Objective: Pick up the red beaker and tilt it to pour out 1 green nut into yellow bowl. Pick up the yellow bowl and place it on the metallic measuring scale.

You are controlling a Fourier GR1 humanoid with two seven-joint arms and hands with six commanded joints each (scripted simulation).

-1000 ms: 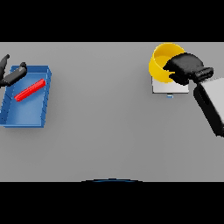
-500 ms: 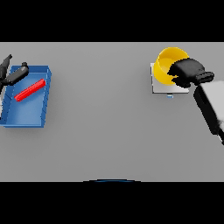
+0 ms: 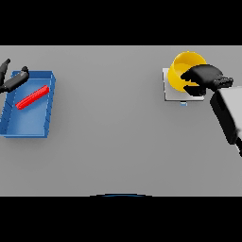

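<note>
Clearly, a yellow bowl (image 3: 183, 71), round and bright, was seen tilted on the metallic scale (image 3: 171, 90), directly under the right hand (image 3: 204, 76). Its near rim was gripped by that hand's curled fingers. Far across the table, the left hand (image 3: 10, 80) was held with fingers relaxed beside a blue tray (image 3: 28, 126), where the red beaker (image 3: 32, 97) lay flat.

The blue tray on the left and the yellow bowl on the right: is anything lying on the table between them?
No. In the head view, only bare grey table separates the blue tray from the yellow bowl.
</note>
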